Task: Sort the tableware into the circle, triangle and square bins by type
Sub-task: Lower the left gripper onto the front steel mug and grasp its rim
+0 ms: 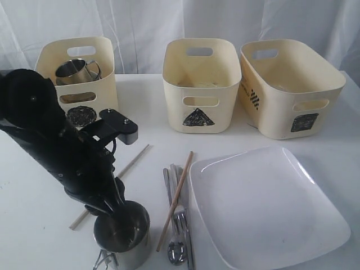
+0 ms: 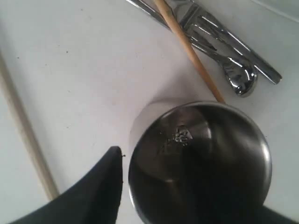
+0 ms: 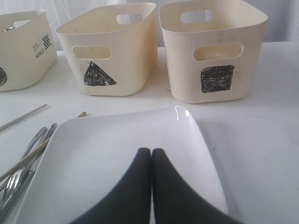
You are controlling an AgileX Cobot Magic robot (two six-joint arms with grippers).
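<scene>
Left fingers (image 2: 93,196) sit wide around the steel cup (image 2: 201,163); I cannot tell if they squeeze it. Right fingers (image 3: 135,186) are closed, empty. Next, I think, the steel cup goes up into the circle bin (image 1: 107,95).

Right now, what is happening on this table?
The left gripper stands open around a steel cup on the table, with one finger beside the rim; no firm grip shows yet. The right gripper is shut and is held up short of the white plate. A second cup already sits in the circle bin. The chopsticks and cutlery lie loose on the table.
</scene>
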